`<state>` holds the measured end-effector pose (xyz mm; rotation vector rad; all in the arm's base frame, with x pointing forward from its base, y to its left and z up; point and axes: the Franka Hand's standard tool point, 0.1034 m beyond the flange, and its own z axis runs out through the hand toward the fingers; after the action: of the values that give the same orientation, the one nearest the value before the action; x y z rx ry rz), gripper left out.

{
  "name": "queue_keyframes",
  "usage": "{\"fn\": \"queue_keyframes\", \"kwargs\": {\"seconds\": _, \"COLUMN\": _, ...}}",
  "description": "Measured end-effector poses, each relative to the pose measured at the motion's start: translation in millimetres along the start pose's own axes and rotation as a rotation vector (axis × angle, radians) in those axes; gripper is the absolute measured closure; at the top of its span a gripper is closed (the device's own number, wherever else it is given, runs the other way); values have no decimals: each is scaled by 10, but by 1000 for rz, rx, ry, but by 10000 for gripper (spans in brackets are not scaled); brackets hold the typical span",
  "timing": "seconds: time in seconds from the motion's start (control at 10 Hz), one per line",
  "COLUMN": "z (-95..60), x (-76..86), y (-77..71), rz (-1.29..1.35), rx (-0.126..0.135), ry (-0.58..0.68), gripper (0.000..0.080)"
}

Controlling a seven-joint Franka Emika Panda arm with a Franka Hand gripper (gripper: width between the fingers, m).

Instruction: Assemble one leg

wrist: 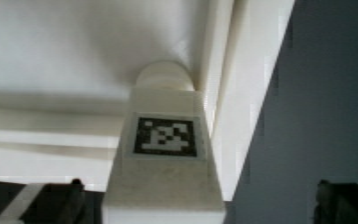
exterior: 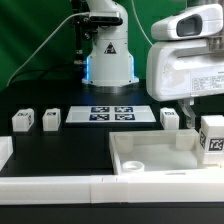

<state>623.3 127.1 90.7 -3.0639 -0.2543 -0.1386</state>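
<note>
Gripper [exterior: 196,108] hangs at frame right, jaws spread wide, empty above a tagged leg [exterior: 212,137]; centre squarely before closing.

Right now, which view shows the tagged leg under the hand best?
The wrist view: the leg is in the lower middle of the frame, tag facing the camera, a tray wall behind it. The exterior view shows that leg only at its right edge, partly cropped, just below the hand's housing.

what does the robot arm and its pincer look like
The arm is glossy white with rounded, bulbous shells, a black triangular mark and a blue glowing ring near the base. The wrist housing is a boxy white shell. The pincer's fingertips are dark, almost black.
</note>
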Motion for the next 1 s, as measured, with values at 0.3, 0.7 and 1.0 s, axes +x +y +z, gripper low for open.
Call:
{"fn": "queue_keyframes", "kwargs": {"seconds": 0.3, "z": 96, "x": 0, "y": 44, "rz": 17, "rx": 3, "ry": -19, "gripper": 151}}
{"fn": "queue_keyframes", "kwargs": {"seconds": 0.7, "z": 149, "x": 84, "y": 60, "rz": 31, "rx": 6, "ry": -32, "gripper": 151}}
{"fn": "queue_keyframes", "kwargs": {"seconds": 1.0, "z": 151, "x": 83, "y": 57, "rz": 31, "rx": 6, "ry": -32, "gripper": 307}}
